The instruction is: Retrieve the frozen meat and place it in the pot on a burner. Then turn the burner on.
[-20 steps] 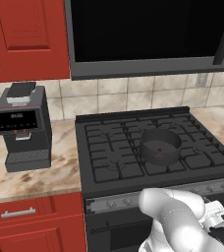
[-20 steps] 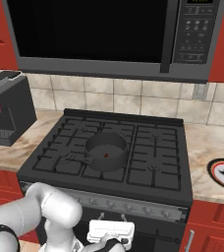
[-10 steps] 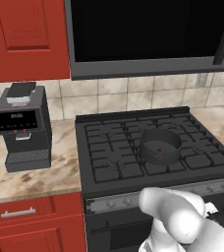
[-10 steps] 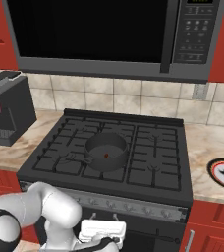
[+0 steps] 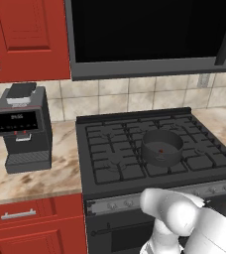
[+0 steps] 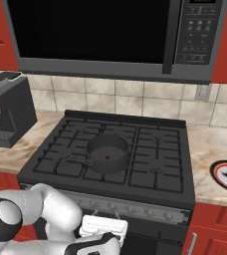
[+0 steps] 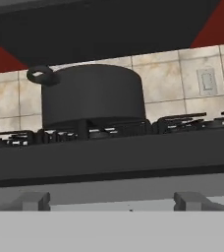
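Dark grey and shallow, the pot (image 6: 107, 153) sits on a burner (image 6: 130, 173) near the middle of the gas stove (image 5: 135, 186), and the frozen meat (image 6: 107, 157) already lies inside it as a tiny dark red lump on the pot's floor; the left base view shows the same, with the meat (image 5: 160, 151) low in the pot (image 5: 162, 147). By that showing the placing step looks done, and the step in hand is turning the burner on. The gripper (image 6: 103, 225) hangs low in front of the stove, just below its front control panel, where a row of small knobs (image 6: 133, 211) runs along the edge. The arm is folded down and forward, its white elbow bulking below the stove front, the hand levelled so that its camera looks up across the panel at the pot's side (image 7: 92, 96) and the grate bars (image 7: 180, 123) beside it. The fingers are parted, and they have hold of nothing. The next move calls for picking the knob that belongs to the pot's burner, closing on it squarely and twisting; choosing a neighbouring knob is the plain risk.
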Motion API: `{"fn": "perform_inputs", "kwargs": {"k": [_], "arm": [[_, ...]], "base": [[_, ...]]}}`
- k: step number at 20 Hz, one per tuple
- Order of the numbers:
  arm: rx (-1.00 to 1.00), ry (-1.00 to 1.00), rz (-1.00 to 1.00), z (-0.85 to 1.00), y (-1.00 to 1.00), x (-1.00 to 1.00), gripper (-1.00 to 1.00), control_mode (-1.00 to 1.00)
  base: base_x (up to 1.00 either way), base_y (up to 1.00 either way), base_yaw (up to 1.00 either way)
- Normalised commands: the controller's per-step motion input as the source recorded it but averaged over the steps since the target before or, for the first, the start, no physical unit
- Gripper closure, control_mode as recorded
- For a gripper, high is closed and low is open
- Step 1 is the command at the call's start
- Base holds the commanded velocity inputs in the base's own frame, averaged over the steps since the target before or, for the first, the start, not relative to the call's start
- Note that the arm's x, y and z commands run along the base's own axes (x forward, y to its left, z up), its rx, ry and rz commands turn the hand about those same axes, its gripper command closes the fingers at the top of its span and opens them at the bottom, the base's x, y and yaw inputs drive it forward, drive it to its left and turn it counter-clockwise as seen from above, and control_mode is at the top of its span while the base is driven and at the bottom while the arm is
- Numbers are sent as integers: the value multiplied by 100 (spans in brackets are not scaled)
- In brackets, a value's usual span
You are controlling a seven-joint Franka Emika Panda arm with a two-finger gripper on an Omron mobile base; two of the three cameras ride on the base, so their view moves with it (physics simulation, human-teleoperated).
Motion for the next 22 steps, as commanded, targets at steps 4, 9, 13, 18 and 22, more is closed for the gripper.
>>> {"fn": "perform_inputs", "kwargs": {"k": [4, 9, 13, 18, 22], "arm": [[11, 1, -1, 32, 0, 13, -100, -100], [0, 0, 0, 0, 0, 12, -100, -100], [0, 0, 0, -24, 3, 19, -100, -100], [0, 0, 0, -52, 30, 6, -100, -100], [0, 0, 0, -31, 41, 3, -100, -100]], "base": [[0, 0, 0], [0, 0, 0], [0, 0, 0], [0, 0, 0], [0, 0, 0]]}}
